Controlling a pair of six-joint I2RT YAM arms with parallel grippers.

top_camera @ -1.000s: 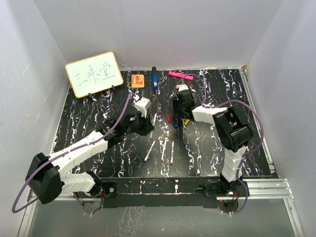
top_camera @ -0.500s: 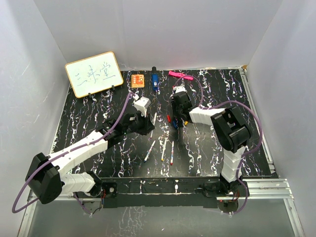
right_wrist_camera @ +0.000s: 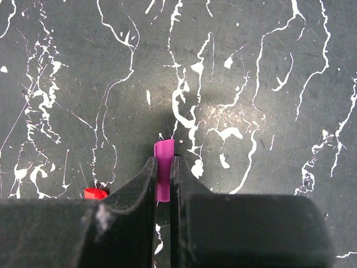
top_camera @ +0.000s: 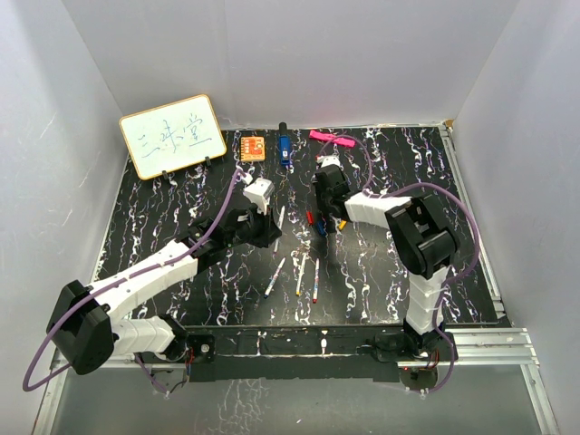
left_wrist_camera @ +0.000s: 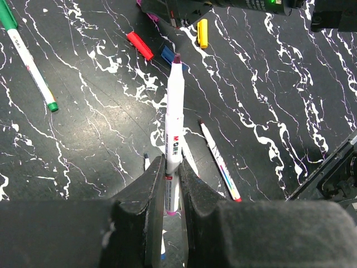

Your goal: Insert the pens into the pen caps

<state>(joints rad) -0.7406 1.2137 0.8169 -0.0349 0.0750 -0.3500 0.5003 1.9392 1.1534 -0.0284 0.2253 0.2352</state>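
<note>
My left gripper (left_wrist_camera: 172,167) is shut on a white pen with a purple tip (left_wrist_camera: 174,111), which points forward above the table. In the top view this gripper (top_camera: 272,231) is left of centre. My right gripper (right_wrist_camera: 163,162) is shut on the purple cap (right_wrist_camera: 163,167), just above the table; in the top view it (top_camera: 326,213) is right of the held pen. The red cap (left_wrist_camera: 139,45), blue cap (left_wrist_camera: 167,54) and yellow cap (left_wrist_camera: 202,33) lie ahead of the pen tip. A green-ended pen (left_wrist_camera: 30,58) lies to the left. Three pens (top_camera: 300,275) lie nearer the front.
A whiteboard (top_camera: 172,136) stands at the back left. An orange block (top_camera: 253,147), a blue-and-black object (top_camera: 284,148) and a pink bar (top_camera: 330,139) lie along the back edge. White walls enclose the black marbled table (top_camera: 408,181).
My right gripper has shifted slightly left and toward the back with the purple cap. My left gripper has barely moved and still holds the pen.
</note>
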